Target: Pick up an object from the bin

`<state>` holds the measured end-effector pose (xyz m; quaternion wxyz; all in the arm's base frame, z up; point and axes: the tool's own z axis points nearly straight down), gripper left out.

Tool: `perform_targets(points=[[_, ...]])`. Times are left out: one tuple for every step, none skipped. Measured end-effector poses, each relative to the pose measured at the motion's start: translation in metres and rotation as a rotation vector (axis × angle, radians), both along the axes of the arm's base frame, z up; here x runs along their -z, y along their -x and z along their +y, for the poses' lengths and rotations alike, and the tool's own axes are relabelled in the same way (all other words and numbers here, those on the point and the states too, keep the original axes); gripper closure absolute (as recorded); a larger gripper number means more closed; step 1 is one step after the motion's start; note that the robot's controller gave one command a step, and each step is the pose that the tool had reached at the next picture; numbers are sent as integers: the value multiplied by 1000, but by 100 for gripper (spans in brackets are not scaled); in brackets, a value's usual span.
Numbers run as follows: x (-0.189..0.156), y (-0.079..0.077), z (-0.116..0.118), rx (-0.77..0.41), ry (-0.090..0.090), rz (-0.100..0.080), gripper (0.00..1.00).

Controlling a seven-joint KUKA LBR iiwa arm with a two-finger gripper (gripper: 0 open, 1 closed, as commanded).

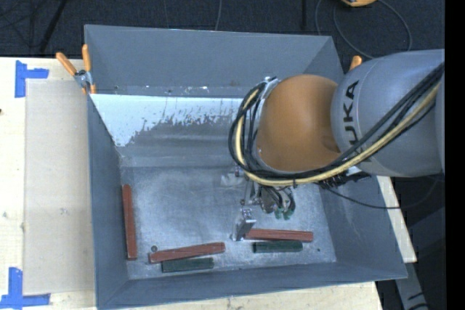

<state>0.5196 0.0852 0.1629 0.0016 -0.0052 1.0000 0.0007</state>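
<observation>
Grey metal bin (182, 69) held five thin sticks. The gripper (243, 227) was low near the middle of the bin's lower part, its tip at the left end of a red-brown stick (283, 234), a dark green stick (277, 247) just below that. Whether it was spread or pinching could not be told. A second red-brown stick (187, 252) and second green stick (187, 265) lay by the lower edge, a third red-brown stick (129, 221) along the left wall

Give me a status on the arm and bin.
Gripper low at the view-left end of the right-hand red-brown stick. Dark green stick close beside it.
</observation>
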Motion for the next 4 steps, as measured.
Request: perform_targets(points=[[35,25,3,-125,2,7,0],[88,43,-2,-104,-1,-11,100],[88,43,-2,-103,-1,-11,100],[-42,12,-19,-145,1,3,100]])
